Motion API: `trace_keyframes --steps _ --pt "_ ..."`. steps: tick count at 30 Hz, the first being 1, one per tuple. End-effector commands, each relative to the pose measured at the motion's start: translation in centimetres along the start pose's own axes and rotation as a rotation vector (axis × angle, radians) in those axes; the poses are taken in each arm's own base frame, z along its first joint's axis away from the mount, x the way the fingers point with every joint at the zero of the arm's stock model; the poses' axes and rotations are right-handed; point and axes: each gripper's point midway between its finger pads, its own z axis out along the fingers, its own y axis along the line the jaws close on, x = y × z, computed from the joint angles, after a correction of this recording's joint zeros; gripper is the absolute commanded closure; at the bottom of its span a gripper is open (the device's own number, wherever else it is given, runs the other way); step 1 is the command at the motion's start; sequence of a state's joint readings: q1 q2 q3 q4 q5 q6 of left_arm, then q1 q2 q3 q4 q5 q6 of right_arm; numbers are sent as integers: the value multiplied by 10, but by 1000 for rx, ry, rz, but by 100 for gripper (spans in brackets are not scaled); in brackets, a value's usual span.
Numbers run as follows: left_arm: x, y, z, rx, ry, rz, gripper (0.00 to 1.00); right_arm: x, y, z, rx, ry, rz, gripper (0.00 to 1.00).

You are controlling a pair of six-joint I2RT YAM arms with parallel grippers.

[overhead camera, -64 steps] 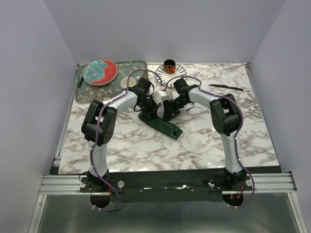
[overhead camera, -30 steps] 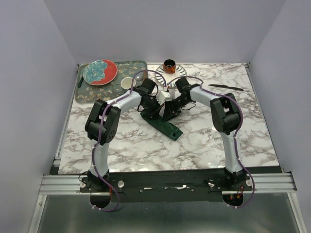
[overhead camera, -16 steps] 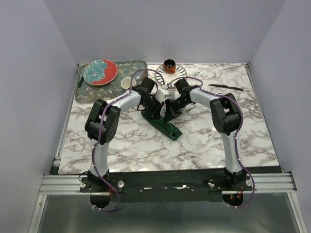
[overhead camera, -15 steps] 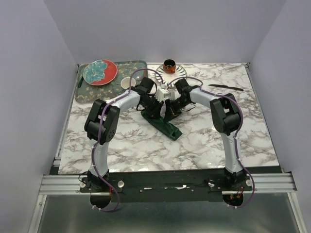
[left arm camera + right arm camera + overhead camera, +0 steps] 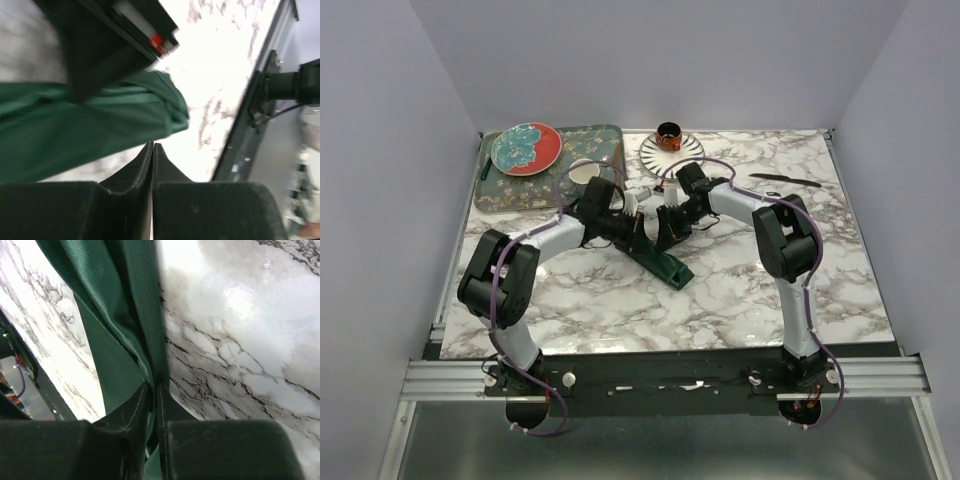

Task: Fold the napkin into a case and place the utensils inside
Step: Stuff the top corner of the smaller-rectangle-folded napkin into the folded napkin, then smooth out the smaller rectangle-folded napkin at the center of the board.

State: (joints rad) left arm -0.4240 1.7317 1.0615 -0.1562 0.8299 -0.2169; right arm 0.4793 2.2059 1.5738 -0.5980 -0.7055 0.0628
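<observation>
A patterned tray point(image 5: 502, 192) at the far left of the worktop point(image 5: 750, 290) holds a red-and-teal plate point(image 5: 525, 148) and a white cup point(image 5: 583, 171). Both arms bend inward to the centre. The right end effector point(image 5: 154, 386) pinches a fold of the long, dark green napkin point(image 5: 660, 262). The left end effector point(image 5: 152, 149), clenched on nothing, sits just beside the napkin's edge.

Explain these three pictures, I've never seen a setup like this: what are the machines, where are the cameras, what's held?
Two robot arms are bolted at the near edge of a marble table, each with a two-finger gripper. The wide picture comes from a camera above and behind them; the close-ups from wrist cameras. On the table lie a folded green napkin, a black knife, a striped plate bearing a small cup, a white cup, and a floral tray with a red and teal plate. The right gripper pinches the napkin; the left gripper is shut beside it.
</observation>
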Motion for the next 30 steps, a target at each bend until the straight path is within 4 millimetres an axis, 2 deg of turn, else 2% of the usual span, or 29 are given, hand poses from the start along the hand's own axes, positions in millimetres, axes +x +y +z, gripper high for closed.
trace_keyframes --steps 1,6,11,22,26,30 --pt "19 -28 28 62 -8 -146 91 6 -17 5 118 6 -35 80" --pt "21 -16 44 -31 -39 -159 96 7 -19 3 137 5 -36 80" --pt "21 -16 59 -48 -40 -164 100 5 -17 0 138 -4 -33 80" --pt "26 -3 93 -125 -52 -193 100 4 -16 -2 142 -10 -26 80" --pt "41 16 100 -196 -35 -252 100 4 -14 -5 146 -14 -35 80" --pt "44 15 97 -185 -31 -250 100 3 -16 -7 169 -17 -66 80"
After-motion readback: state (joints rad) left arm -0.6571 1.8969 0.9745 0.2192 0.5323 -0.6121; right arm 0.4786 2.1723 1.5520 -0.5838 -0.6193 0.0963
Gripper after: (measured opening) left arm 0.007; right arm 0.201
